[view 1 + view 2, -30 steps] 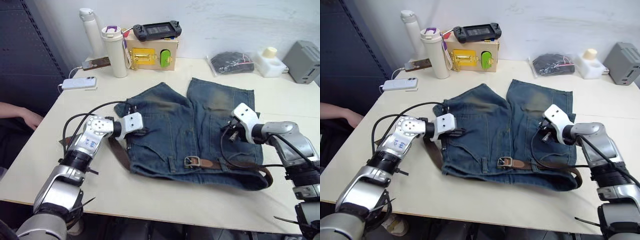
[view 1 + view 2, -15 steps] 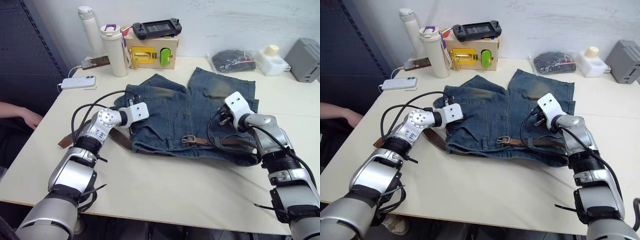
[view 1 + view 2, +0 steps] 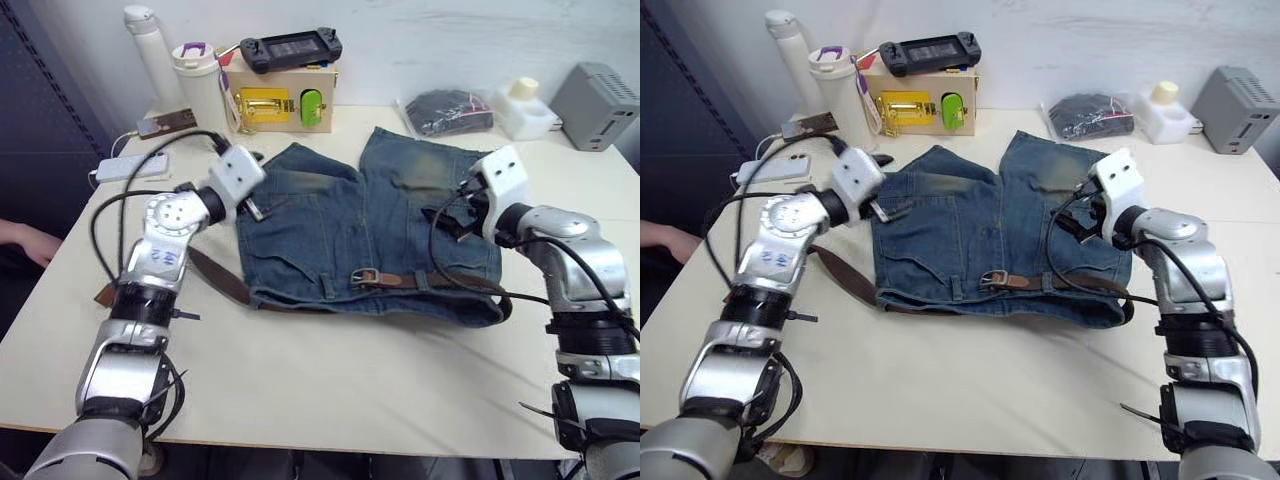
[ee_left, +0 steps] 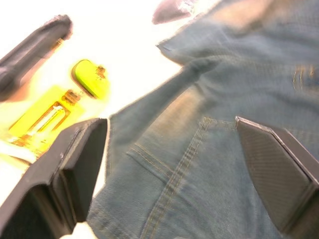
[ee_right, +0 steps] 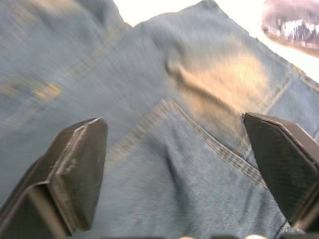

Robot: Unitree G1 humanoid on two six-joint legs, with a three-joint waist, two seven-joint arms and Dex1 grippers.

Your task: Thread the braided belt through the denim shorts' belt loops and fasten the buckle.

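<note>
The denim shorts (image 3: 350,225) lie flat mid-table, waistband toward me. The braided belt (image 3: 410,281) runs along the waistband under the belt loops (image 3: 330,288), and its silver buckle (image 3: 363,277) sits near the waist's middle. One brown belt tail (image 3: 215,278) trails off the shorts' left side onto the table, and the other end curls round the right corner (image 3: 505,300). My left gripper (image 3: 256,206) hovers over the shorts' left leg, open and empty. My right gripper (image 3: 452,218) hangs over the right leg, open too. Both wrist views show bare denim (image 4: 199,164) between wide-apart fingers (image 5: 79,164).
Along the back edge stand a white bottle (image 3: 145,45), a white tumbler (image 3: 195,85), a cream box with a yellow latch (image 3: 275,100) carrying a game controller (image 3: 285,47), a black bundle in a clear bag (image 3: 448,108), a white container (image 3: 520,105) and a grey box (image 3: 590,95). A person's hand (image 3: 25,240) rests at the left.
Both grippers have gone from shut to open and lifted away from the shorts' sides. The camera view has shifted as well.
</note>
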